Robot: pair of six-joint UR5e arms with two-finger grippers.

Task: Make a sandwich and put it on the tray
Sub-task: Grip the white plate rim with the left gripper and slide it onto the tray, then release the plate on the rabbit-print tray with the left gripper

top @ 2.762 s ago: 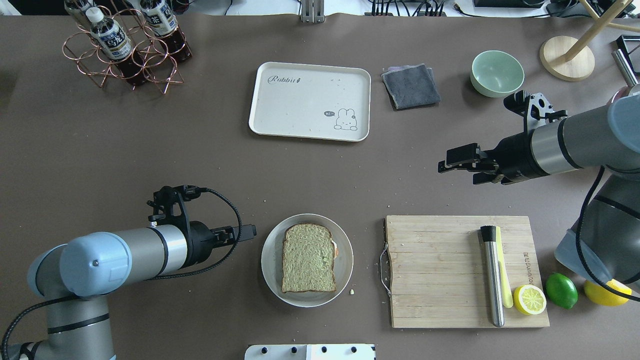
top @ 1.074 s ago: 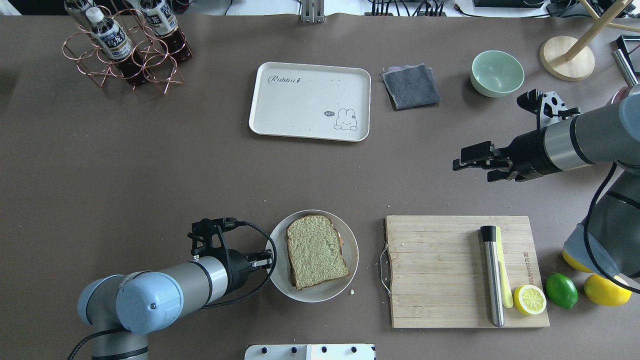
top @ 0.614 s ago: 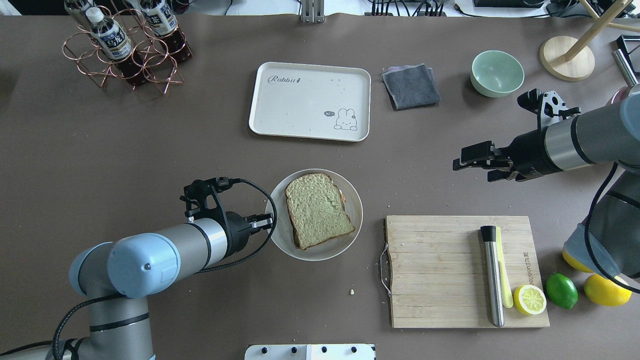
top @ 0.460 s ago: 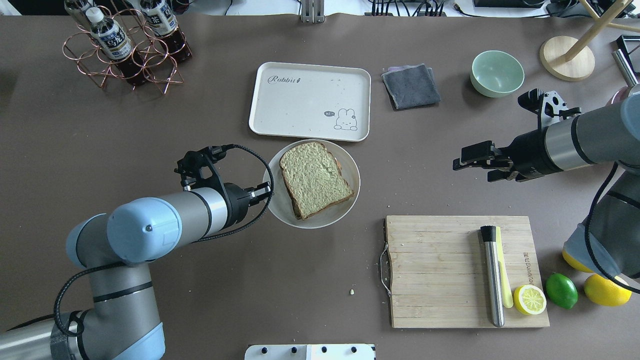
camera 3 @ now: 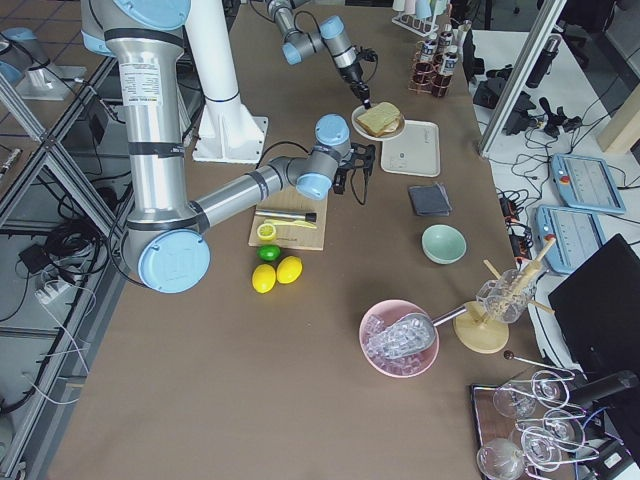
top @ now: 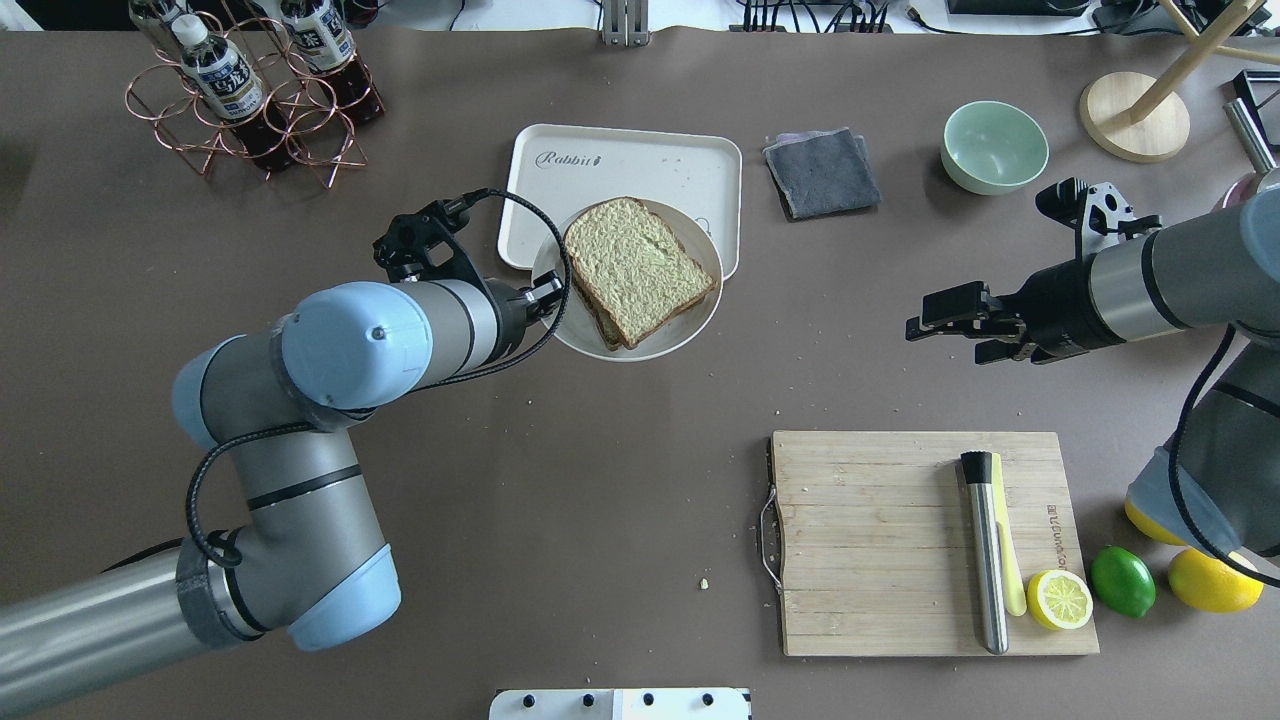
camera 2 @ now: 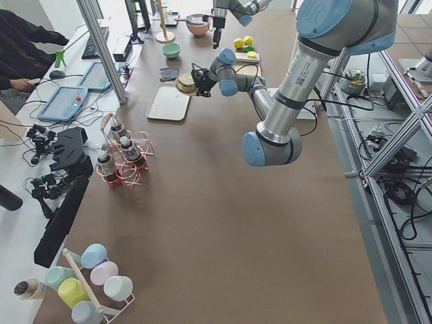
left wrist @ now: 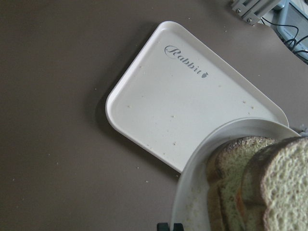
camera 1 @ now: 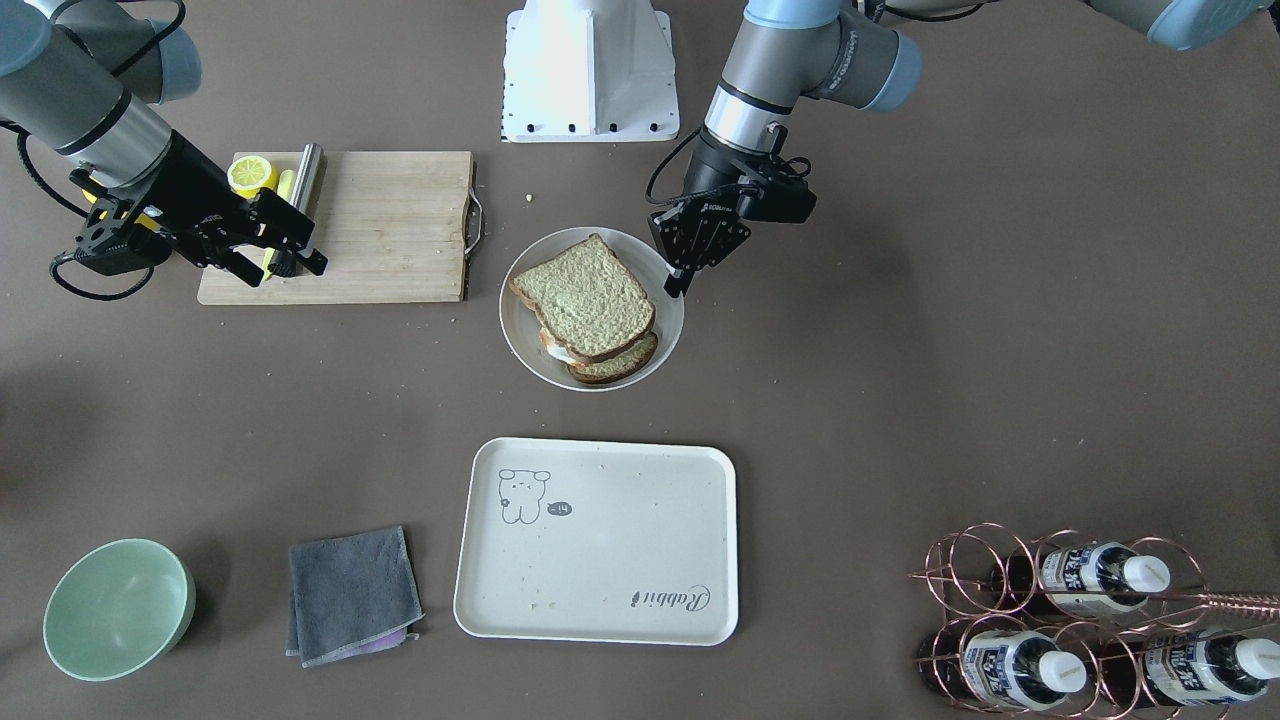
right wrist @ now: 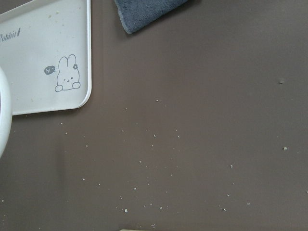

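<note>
the left gripper (top: 547,296) pinched the rim of a small white plate (top: 690,322) and held it up off the table (top: 500,480). the sandwich (top: 636,268) lay on that plate. from above, the plate hid the near edge of the tray (top: 600,190) and its little drawing. from the front, some bare table showed between them. a grey cloth (top: 822,172) lay just beside the tray, then a green bowl (top: 994,146). the right gripper (top: 918,328) hung with fingers apart, holding nothing, near the wooden cutting board (top: 880,540). a rack of bottles (top: 250,100) stood well off to the side.
</note>
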